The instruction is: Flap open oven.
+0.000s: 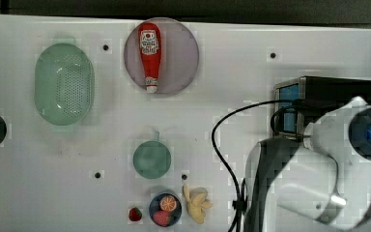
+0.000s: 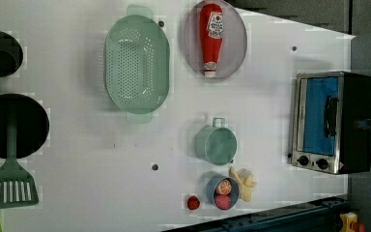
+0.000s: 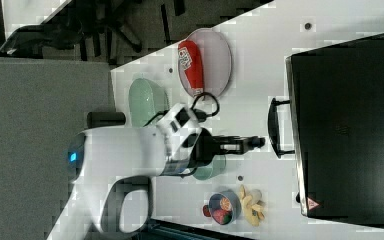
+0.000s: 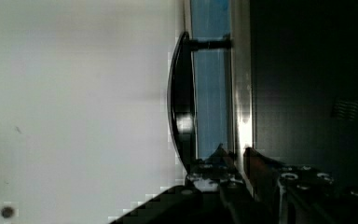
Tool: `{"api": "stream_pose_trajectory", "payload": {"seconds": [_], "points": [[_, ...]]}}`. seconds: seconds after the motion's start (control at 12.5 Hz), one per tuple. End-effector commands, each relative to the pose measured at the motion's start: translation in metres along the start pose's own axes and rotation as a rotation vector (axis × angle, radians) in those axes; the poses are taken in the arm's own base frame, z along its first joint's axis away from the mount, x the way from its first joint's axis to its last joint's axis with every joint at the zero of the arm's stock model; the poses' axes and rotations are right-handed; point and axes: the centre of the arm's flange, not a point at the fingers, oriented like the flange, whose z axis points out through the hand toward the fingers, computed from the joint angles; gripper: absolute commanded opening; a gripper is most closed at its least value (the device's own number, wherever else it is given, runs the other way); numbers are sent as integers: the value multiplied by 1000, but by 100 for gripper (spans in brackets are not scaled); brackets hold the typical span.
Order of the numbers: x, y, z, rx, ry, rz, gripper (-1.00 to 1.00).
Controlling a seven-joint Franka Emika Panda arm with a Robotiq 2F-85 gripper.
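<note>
The oven (image 2: 333, 121) stands at the left view's right edge of the white table, with a black top, a silver front frame and two dark knobs. Its blue-tinted door (image 2: 319, 113) lies flush with the frame, and the bar handle (image 2: 329, 116) runs across it. In the right view my gripper (image 3: 259, 142) reaches toward the handle (image 3: 275, 127) and stops just short of it. The wrist view shows the handle (image 4: 182, 112) beside my gripper (image 4: 237, 158), not between the fingers. The fingertips (image 4: 221, 156) stand slightly open by the silver frame with nothing held.
A ketchup bottle (image 1: 149, 55) lies on a grey plate (image 1: 183, 53). A green colander (image 1: 64, 83), a green cup (image 1: 151, 158), a bowl of fruit (image 1: 165, 209), a banana (image 1: 196, 203) and a strawberry (image 1: 135, 214) sit on the table. A black cable (image 1: 220, 145) loops by my arm (image 1: 348, 140).
</note>
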Motion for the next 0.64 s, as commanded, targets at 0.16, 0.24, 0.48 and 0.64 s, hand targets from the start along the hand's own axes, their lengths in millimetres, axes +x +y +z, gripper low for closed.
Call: {"api": "stream_pose_trajectory", "payload": {"seconds": [0.16,0.24,0.48,0.64], "points": [[7,4,31,-18,22,-65,-65],[8,1,46,-20,14,-70,-65],[14,-7,77,-44,56,-86,-65],[11,-7,91,-46,48,-84,-65]]}}
